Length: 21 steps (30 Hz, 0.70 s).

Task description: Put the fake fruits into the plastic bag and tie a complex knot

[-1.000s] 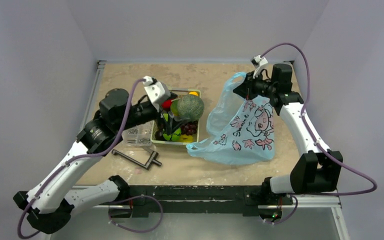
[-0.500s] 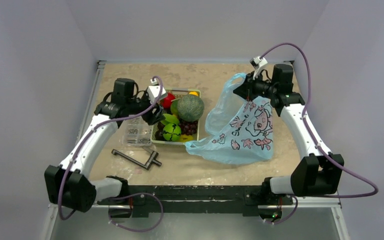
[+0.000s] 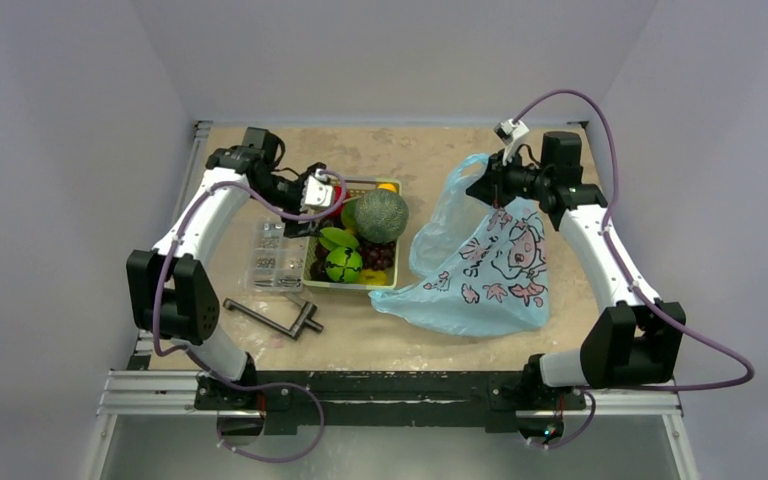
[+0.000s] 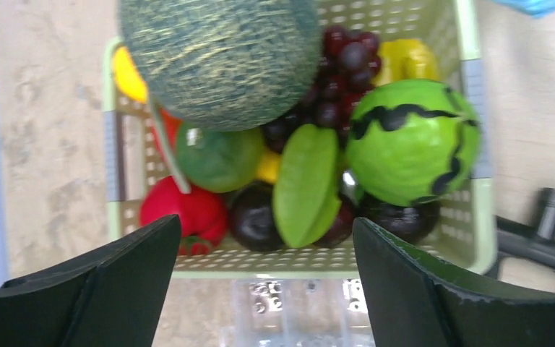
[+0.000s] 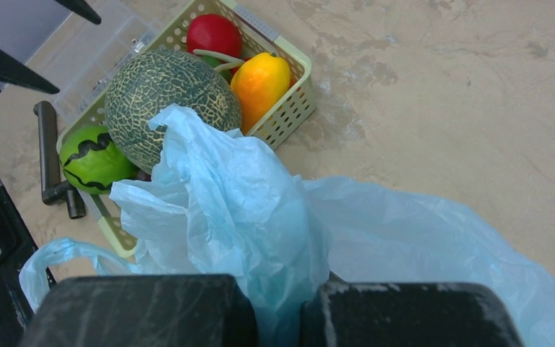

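While glossy plastic fake fruits (image 4: pixel 224 58) lay in left green mesh basket (image 4: pixel 470 43) | thin light-blue plastic bag (image 3: pixel 490 275) judged unfilled, unknotted | left gripper (image 4: pixel 266 238) apart, empty | right gripper (image 5: pixel 274 307) clamped on bag.

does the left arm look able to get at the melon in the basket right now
Probably yes: the left gripper hovers open by the basket, and the melon sits uppermost with nothing over it.

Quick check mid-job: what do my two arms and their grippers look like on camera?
Both arms have white link shells and black joint housings: left arm, right arm. A purple cable runs along each. The left gripper and right gripper have thick, matte black fingers, lightly scuffed. A white camera block sits at each wrist.
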### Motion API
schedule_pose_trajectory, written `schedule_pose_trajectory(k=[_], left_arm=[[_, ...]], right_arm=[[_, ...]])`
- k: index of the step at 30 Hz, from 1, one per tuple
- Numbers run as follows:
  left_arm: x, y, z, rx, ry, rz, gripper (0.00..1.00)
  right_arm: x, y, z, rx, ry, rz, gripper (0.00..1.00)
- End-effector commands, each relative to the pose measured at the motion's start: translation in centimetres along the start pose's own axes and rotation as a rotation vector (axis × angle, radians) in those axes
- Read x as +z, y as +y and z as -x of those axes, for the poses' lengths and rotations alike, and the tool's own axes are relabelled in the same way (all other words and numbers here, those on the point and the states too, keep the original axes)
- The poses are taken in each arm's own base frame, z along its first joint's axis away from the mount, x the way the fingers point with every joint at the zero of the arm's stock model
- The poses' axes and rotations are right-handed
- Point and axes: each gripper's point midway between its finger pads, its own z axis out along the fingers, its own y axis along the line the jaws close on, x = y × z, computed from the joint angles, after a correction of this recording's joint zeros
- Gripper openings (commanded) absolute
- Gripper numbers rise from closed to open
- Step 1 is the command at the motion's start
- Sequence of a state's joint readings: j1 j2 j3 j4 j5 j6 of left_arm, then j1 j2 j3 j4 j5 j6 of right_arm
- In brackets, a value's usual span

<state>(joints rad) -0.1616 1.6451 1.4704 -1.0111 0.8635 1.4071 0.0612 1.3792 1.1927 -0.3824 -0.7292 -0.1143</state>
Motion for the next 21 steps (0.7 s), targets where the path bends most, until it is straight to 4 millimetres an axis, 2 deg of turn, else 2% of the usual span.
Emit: schedule_pose_trajectory(k=[1,3,6,9,14,21], left_arm=[[0.0,-4.7,2.7,0.11,-0.056,-0.132,0.95],[0.8,-5.5,2.9,0.123,-0.051,-0.153,1.0],[2.4,-6.6,2.5,0.162,-0.016,-0.199,1.0],[3.8,-6.8,1.8,0.184,0.018,-0.207,1.0],[4.9,-7.5,1.4,0.153,0.033,-0.27,1.0],[5.5,-9.3,-0.7,0.181,0.08,-0.327,1.0]], right_arm=[[-0.5,0.8,1.7,-0.059,-0.033,0.031,0.0],[-0.4,0.8,1.6,-0.057,-0.031,0.032,0.0],[-0.4,0.7,1.6,-0.054,-0.028,0.031,0.0],[-0.5,0.8,1.5,-0.054,-0.029,0.029,0.0],[-0.7,1.0,1.5,-0.055,-0.03,0.033,0.0],[-1.1,1.9,2.3,-0.06,-0.045,0.067,0.0]])
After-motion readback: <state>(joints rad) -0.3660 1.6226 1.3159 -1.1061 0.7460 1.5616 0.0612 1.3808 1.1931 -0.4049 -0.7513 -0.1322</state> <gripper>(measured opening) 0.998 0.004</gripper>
